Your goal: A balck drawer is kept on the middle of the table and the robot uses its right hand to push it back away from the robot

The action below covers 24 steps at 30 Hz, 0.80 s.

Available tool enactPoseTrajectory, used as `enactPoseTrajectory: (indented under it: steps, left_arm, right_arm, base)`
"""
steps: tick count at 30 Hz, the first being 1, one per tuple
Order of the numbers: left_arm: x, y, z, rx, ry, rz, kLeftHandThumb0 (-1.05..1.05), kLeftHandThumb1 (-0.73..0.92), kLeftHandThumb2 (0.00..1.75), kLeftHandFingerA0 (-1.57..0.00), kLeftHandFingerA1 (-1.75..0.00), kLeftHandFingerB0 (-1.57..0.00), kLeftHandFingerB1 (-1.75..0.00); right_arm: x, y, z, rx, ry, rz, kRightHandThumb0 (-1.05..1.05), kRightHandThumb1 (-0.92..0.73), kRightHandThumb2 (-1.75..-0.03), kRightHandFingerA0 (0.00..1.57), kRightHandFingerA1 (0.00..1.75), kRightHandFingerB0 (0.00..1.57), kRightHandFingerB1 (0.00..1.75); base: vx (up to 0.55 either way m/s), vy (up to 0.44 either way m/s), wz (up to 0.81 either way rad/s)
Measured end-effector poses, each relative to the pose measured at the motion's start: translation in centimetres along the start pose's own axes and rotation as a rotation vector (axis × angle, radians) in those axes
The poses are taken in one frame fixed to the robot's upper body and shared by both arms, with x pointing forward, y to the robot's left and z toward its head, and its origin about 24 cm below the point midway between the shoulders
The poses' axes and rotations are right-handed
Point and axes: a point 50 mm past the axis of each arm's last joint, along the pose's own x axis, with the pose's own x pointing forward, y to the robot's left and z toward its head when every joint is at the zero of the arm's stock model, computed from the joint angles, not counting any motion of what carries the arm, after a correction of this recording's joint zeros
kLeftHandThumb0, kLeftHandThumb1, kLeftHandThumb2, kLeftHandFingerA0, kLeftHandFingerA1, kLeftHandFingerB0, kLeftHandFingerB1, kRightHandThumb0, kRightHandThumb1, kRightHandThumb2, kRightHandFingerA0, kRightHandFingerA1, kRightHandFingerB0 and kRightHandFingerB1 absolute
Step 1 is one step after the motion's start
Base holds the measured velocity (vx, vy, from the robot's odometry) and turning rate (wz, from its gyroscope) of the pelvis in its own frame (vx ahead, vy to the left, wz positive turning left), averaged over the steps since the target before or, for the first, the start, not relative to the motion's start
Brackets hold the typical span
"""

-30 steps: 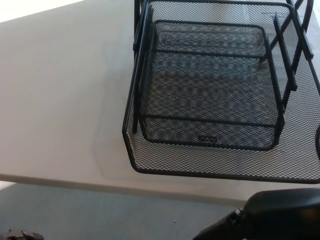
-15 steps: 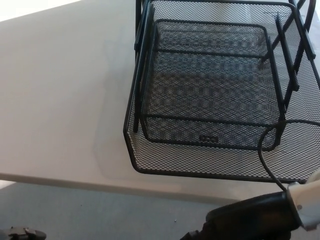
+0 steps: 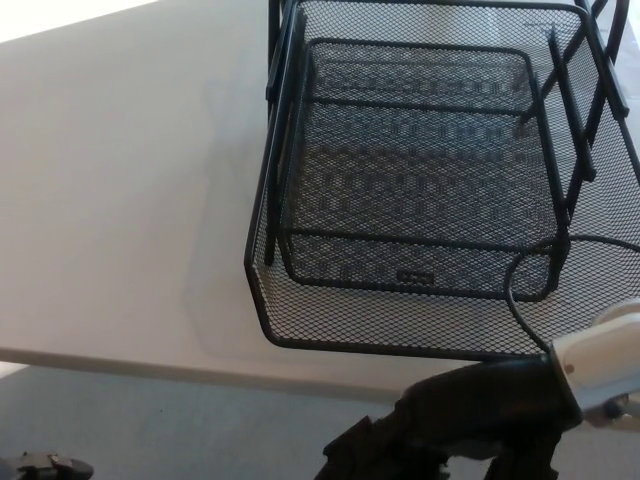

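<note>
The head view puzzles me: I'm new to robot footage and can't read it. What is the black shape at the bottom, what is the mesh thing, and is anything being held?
The camera sits on the robot's head and looks down at a pale table. On it stands a black wire-mesh drawer, a smaller tray nested inside a larger one, near the table's front edge. The dark bulky shape at the bottom is the robot's right hand on its arm, with a white wrist part and a thin black cable looping up. The hand is below the drawer's front rim and holds nothing. Whether its fingers are apart is unclear. A bit of the left hand shows at the bottom left corner.
</note>
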Motion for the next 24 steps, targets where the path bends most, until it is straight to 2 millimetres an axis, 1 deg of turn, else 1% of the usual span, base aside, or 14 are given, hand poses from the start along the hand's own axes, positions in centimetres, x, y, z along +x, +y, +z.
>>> enactPoseTrajectory:
  steps: [1,3,4,11,12,13,14,15,17,18,20,21,22,24]
  left_arm:
    - [0.0,0.0,0.0,0.0,0.0,0.0,-0.69,0.73,0.63,-0.35,-0.34,-0.3,-0.31]
    - [0.0,0.0,0.0,0.002,-0.001,-0.002,-0.73,0.69,0.65,-0.37,-0.36,-0.27,-0.32]
    - [0.0,0.0,0.0,0.004,-0.001,-0.004,-0.71,0.75,0.61,-0.39,-0.34,-0.28,-0.29]
    - [0.1,-0.2,0.1,0.026,0.001,-0.016,-0.67,0.74,0.62,-0.43,-0.36,-0.32,-0.31]
    - [0.1,-0.2,0.1,0.028,0.0,-0.016,-0.67,0.74,0.62,-0.43,-0.36,-0.32,-0.31]
    - [0.1,-0.2,0.2,0.029,-0.002,-0.016,-0.74,0.68,0.66,-0.36,-0.37,-0.26,-0.32]
    - [0.1,-0.2,0.2,0.029,-0.003,-0.016,-0.69,0.74,0.61,-0.39,-0.35,-0.28,-0.3]
    - [0.1,-0.2,0.2,0.03,-0.004,-0.016,-0.69,0.74,0.61,-0.39,-0.35,-0.28,-0.3]
    - [0.2,-0.2,0.2,0.03,-0.005,-0.016,-0.73,0.69,0.67,-0.38,-0.38,-0.27,-0.33]
    - [0.2,-0.2,0.2,0.03,-0.005,-0.016,-0.63,0.57,0.97,-0.35,-0.53,-0.14,-0.42]
    - [0.2,-0.2,0.2,0.03,-0.006,-0.015,-0.64,0.57,0.97,-0.34,-0.53,-0.14,-0.42]
    - [0.2,-0.2,0.3,0.031,-0.006,-0.015,-0.64,0.57,0.97,-0.34,-0.53,-0.14,-0.42]
    - [0.2,-0.2,0.3,0.032,-0.006,-0.016,-0.7,0.74,0.63,-0.36,-0.34,-0.3,-0.31]
    - [0.2,-0.2,0.3,0.033,-0.007,-0.016,-0.7,0.74,0.63,-0.35,-0.34,-0.3,-0.31]
  right_arm:
    - [-0.1,-0.1,0.2,-0.005,0.0,-0.002,-0.72,-0.68,-0.95,0.29,0.49,0.1,0.4]
    - [-0.2,-0.5,0.9,-0.032,0.004,-0.008,-0.72,-0.69,-0.96,0.3,0.5,0.1,0.4]
    - [-0.3,-0.7,1.2,-0.047,0.005,-0.011,-0.73,-0.69,-0.96,0.29,0.5,0.09,0.4]
    - [0.0,-1.8,2.5,-0.114,-0.001,-0.029,-0.73,-0.7,-0.97,0.28,0.49,0.1,0.41]
    - [0.1,-1.9,2.6,-0.121,-0.001,-0.032,-0.73,-0.7,-0.97,0.28,0.49,0.1,0.41]
    - [0.2,-2.0,2.7,-0.129,0.002,-0.033,-0.74,-0.7,-0.97,0.28,0.49,0.09,0.4]
    - [0.3,-2.1,2.7,-0.132,0.005,-0.034,-0.74,-0.7,-0.97,0.27,0.49,0.09,0.4]
    - [0.5,-2.2,2.6,-0.136,0.014,-0.035,-0.74,-0.7,-0.97,0.27,0.49,0.09,0.4]
    - [0.7,-2.4,2.3,-0.134,0.031,-0.042,-0.74,-0.7,-0.97,0.28,0.49,0.09,0.41]
    - [0.8,-2.6,2.0,-0.131,0.044,-0.049,-0.74,-0.7,-0.96,0.28,0.49,0.09,0.4]
    - [0.9,-2.9,1.6,-0.121,0.063,-0.06,-0.73,-0.7,-0.96,0.27,0.49,0.09,0.4]
    - [1.0,-3.1,1.3,-0.116,0.073,-0.066,-0.73,-0.7,-0.96,0.27,0.49,0.09,0.4]
    - [1.1,-3.4,1.0,-0.109,0.093,-0.077,-0.73,-0.7,-0.96,0.26,0.48,0.09,0.4]
    - [1.2,-3.7,0.6,-0.108,0.113,-0.09,-0.73,-0.7,-0.96,0.26,0.48,0.09,0.4]
  base:
    - [0.0,0.0,0.0]
    - [0.0,0.0,0.0]
    - [0.0,0.0,0.0]
    - [0.0,0.0,0.0]
    - [0.0,0.0,0.0]
    - [0.0,0.0,0.0]
    - [0.0,0.0,0.0]
    - [0.0,0.0,0.0]
    - [0.0,0.0,0.0]
    - [0.0,0.0,0.0]
    - [0.0,0.0,0.0]
    - [0.0,0.0,0.0]
    - [0.0,0.0,0.0]
    - [0.0,0.0,0.0]
